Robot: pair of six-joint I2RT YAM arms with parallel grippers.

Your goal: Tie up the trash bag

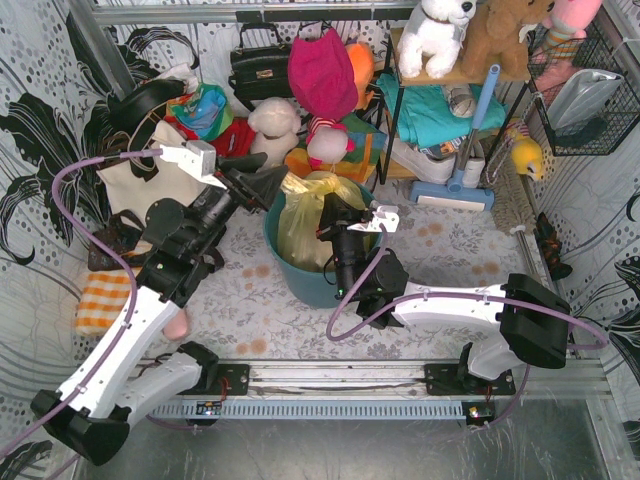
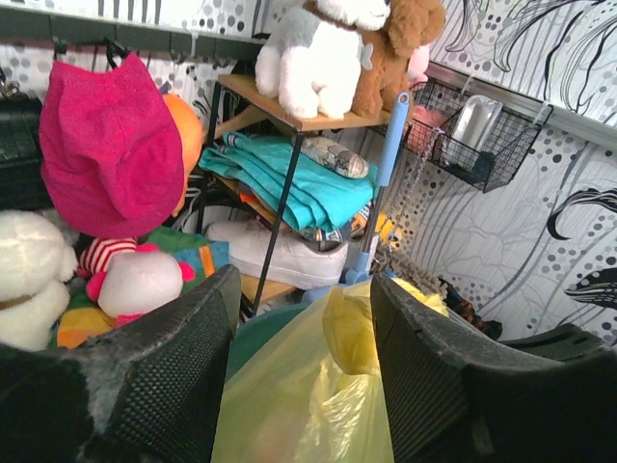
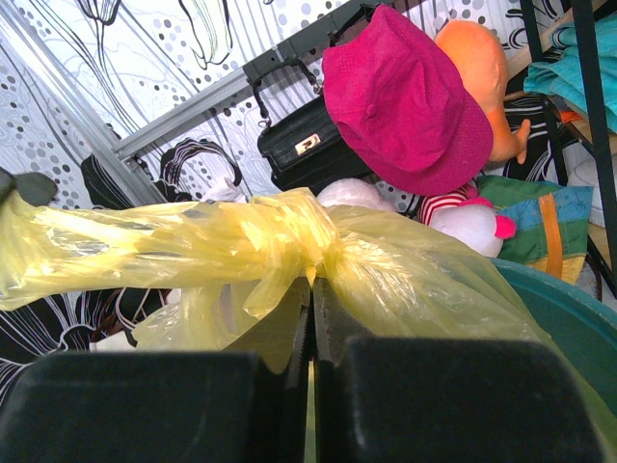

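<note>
The trash bag [image 1: 300, 225] is thin yellow plastic and stands in a teal round bin [image 1: 300, 285] in the middle of the table. Its top is gathered into a twisted bunch [image 3: 289, 236], with a tail stretching left in the right wrist view. My right gripper [image 3: 313, 285] is shut just under that bunch, with yellow film pinched between its jaws. My left gripper [image 2: 307, 289] is open at the bag's left side. A yellow flap of the bag [image 2: 352, 328] rises between its black fingers [image 2: 164, 376], and neither finger presses it.
Behind the bin lie plush toys, a pink hat [image 1: 322, 70] and a black handbag [image 1: 258, 65]. A cream tote bag [image 1: 135, 175] stands at the left. A shelf with folded cloth, a blue-handled brush [image 1: 470, 150] and a wire basket [image 1: 585, 95] are at the right.
</note>
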